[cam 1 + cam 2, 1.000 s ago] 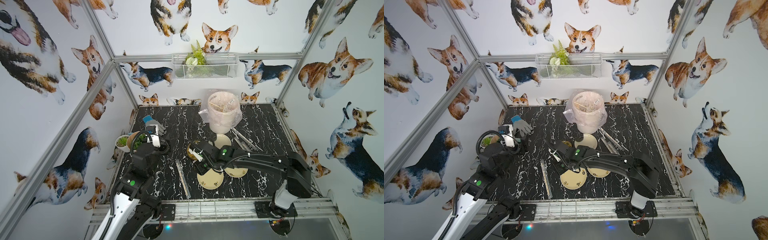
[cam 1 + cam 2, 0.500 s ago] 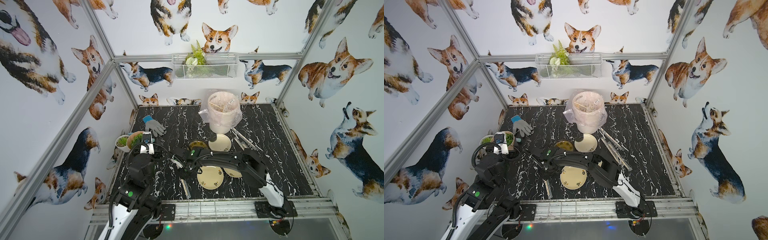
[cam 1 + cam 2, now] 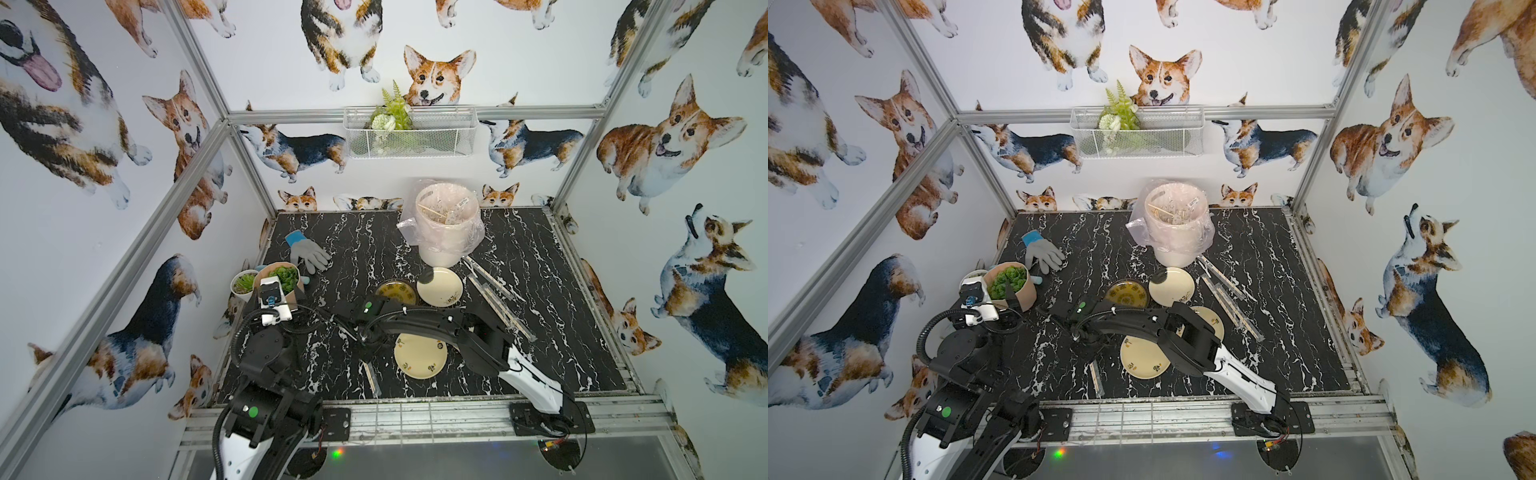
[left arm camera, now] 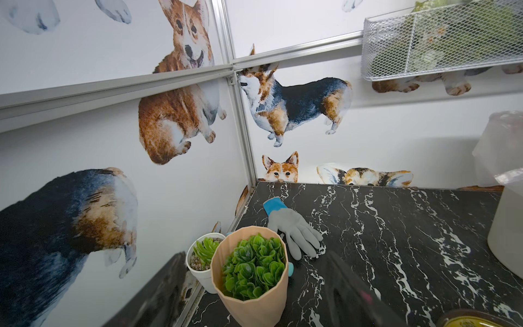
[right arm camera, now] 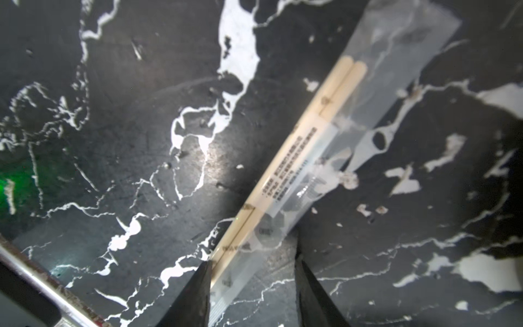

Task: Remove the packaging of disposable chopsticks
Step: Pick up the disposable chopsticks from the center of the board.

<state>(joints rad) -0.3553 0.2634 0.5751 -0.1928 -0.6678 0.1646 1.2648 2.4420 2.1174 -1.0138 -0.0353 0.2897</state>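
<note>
The right pincer [image 5: 252,263] is released, its fingers apart astride one end of the packaging [image 5: 353,127] without clamping it. The disposable chopsticks [image 5: 334,85] are inside it, flat on the table [image 3: 573,353] just left of the near plate [image 3: 419,357]. The left pincer [image 4: 256,263] is released and empty, well left of that plate.

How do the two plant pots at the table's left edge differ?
The tan pot is clearly larger than the white pot. The tan pot has faceted sides, while the white pot is smooth and round. The tan pot is packed with many green rosettes, while the white pot holds a single rosette over gravel. Both stand upright, side by side, and both hold green succulents.
</note>
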